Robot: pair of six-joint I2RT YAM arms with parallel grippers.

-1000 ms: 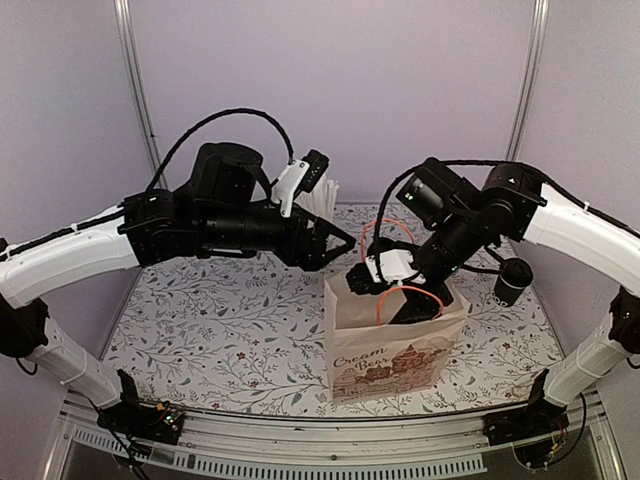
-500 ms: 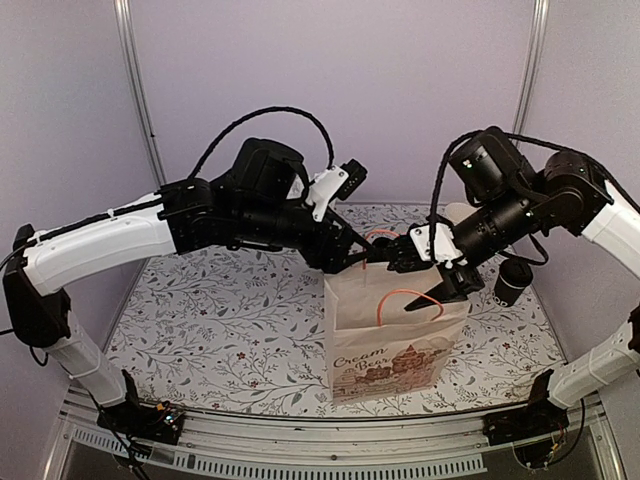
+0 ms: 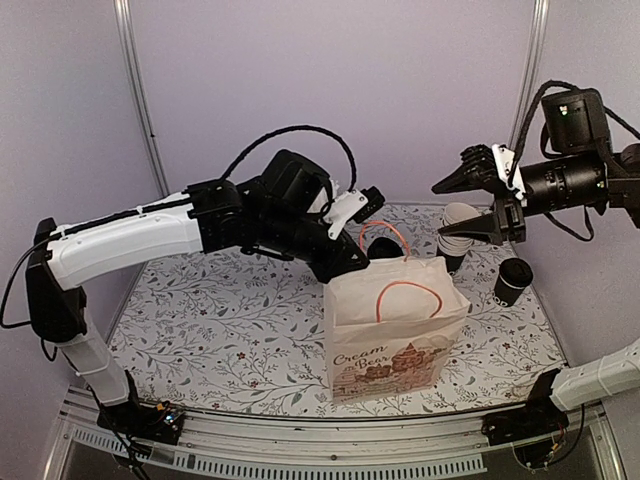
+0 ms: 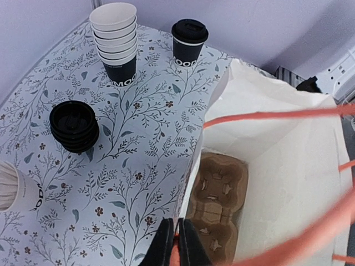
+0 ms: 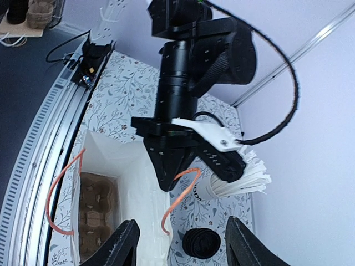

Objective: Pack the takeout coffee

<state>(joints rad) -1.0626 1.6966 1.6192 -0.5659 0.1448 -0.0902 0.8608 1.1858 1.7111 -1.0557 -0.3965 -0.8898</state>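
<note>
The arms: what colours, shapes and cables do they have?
The left arm has a white shell on its long link, then black motors, a looping black cable and a white bracket by black pointed jaws. The right arm looks the same.

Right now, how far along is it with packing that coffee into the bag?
Done: the paper bag stands open with a cardboard cup carrier at its bottom. In hand: the left gripper pinches one orange handle; the right gripper hangs open and empty. Left: the lidded coffee cup stands on the table beside the bag, so it has yet to be picked up and set inside.
</note>
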